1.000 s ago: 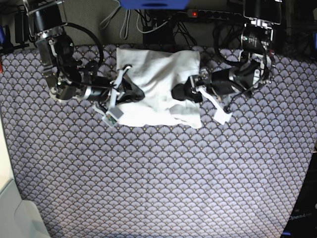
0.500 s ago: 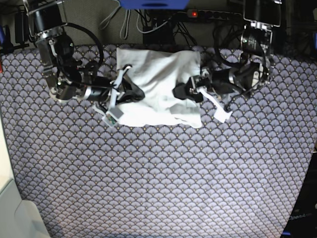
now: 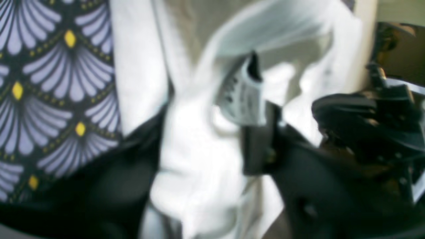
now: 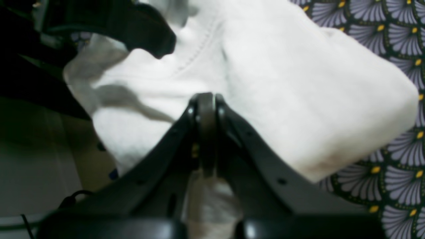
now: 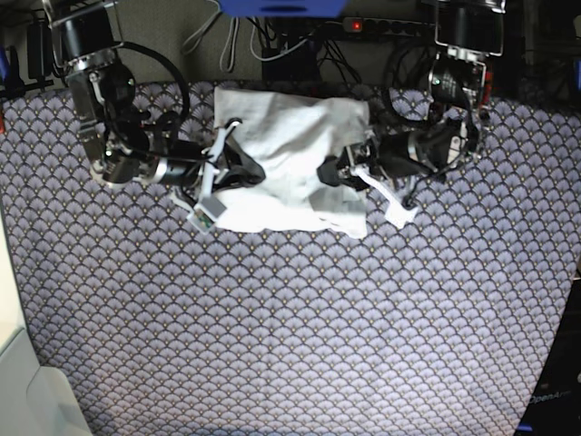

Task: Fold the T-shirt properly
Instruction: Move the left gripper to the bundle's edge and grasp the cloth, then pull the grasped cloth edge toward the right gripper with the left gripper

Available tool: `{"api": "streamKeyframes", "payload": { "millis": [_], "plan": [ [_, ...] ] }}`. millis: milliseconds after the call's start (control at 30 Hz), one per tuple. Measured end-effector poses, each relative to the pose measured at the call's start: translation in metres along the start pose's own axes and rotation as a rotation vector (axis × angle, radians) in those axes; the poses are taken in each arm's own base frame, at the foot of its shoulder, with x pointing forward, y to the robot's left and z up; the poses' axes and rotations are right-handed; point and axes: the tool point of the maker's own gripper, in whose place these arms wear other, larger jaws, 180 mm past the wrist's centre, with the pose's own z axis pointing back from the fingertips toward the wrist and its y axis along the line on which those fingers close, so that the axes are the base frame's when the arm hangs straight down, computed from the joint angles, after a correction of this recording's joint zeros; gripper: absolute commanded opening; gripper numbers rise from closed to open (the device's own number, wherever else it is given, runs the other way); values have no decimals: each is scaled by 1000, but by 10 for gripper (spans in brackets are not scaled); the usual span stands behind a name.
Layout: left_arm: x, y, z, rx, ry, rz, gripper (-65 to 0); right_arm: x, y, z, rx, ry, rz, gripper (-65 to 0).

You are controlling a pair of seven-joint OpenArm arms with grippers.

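The white T-shirt is raised above the back of the patterned table. My left gripper is at its right side. In the blurred left wrist view, the left gripper has a bunch of the T-shirt between its fingers. My right gripper is at the shirt's left part. In the right wrist view the right gripper is shut, fingertips together against the T-shirt. Whether it pinches a fold I cannot tell.
The scallop-patterned tablecloth covers the whole table. A power strip with a red light and loose cables lie beyond the back edge. A white object sits at the bottom left corner.
The left gripper has come down a little at the shirt's right edge and its jaws have closed in on the cloth. The right arm has not moved.
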Motion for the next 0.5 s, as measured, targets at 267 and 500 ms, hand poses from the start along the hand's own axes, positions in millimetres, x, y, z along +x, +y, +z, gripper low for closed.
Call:
{"api": "streamKeyframes", "payload": {
  "millis": [267,500],
  "plan": [
    [3,5,-5,10,50,20,-646,0,0,0,0,0,0,-650],
    [22,-8,-12,20,51,-58,-643,-2,-2,3,-6,7,6,-650]
  ]
}}
